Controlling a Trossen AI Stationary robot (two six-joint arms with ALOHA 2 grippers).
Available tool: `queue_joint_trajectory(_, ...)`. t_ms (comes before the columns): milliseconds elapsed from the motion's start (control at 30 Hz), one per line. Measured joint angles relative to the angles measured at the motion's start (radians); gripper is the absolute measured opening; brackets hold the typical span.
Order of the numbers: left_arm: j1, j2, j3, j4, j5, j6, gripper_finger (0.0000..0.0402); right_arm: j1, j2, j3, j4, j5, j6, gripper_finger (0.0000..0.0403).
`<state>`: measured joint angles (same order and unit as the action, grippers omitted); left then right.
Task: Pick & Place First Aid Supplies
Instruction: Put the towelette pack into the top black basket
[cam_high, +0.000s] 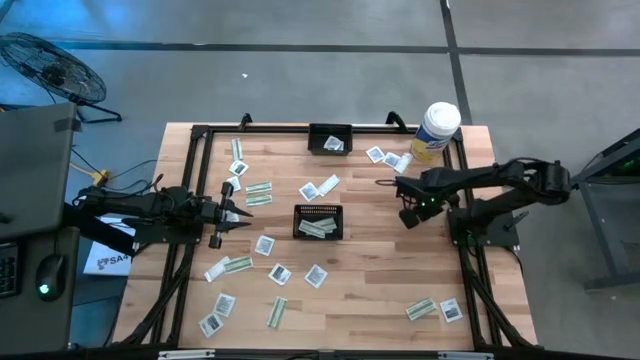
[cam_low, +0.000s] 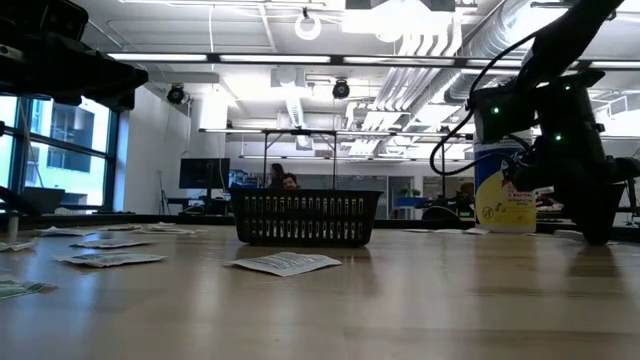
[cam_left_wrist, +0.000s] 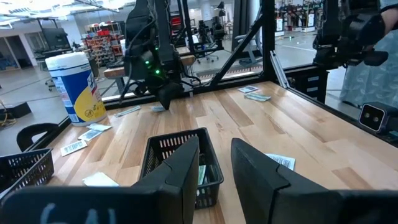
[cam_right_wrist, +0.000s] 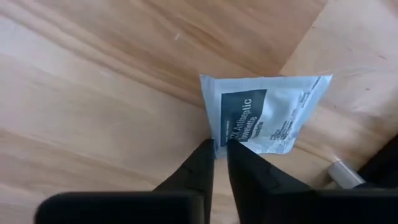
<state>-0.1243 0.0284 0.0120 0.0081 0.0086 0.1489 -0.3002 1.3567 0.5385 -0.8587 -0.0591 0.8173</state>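
Near the canister (cam_high: 435, 131), the right end effector (cam_right_wrist: 220, 148) apparently pinches a packet (cam_right_wrist: 264, 118).

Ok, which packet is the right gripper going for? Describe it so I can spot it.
Start at the tall white-and-yellow canister at the table's far right corner. Just in front of it the right gripper points down at the wood. The packet there is a square white one with a dark printed label, its edge pinched between the fingertips, lying alone, apart from the packets beside the canister.
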Motion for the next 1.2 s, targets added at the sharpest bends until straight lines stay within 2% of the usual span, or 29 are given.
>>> queue_joint_trajectory(133,0.0,0.0,0.0,0.0,0.0,0.0,0.0092,0.064,0.0,0.0,0.0,0.023,0.069,0.0008)
queue_joint_trajectory(300,0.0,0.0,0.0,0.0,0.0,0.0,0.0092,0.146,0.008,0.063,-0.056,0.015,0.125,0.0005)
queue_joint_trajectory(467,0.0,0.0,0.0,0.0,0.0,0.0,0.0092,0.228,0.042,0.244,-0.09,0.089,0.125,0.0002)
queue_joint_trajectory(667,0.0,0.0,0.0,0.0,0.0,0.0,0.0092,0.263,0.175,0.529,-0.084,0.186,0.024,0.0001)
queue_joint_trajectory(933,0.0,0.0,0.0,0.0,0.0,0.0,0.0092,0.164,0.437,0.944,-0.06,0.29,-0.217,0.0001)
queue_joint_trajectory(1200,0.0,0.0,0.0,0.0,0.0,0.0,0.0092,-0.077,0.723,1.277,0.059,0.292,-0.328,0.0001)
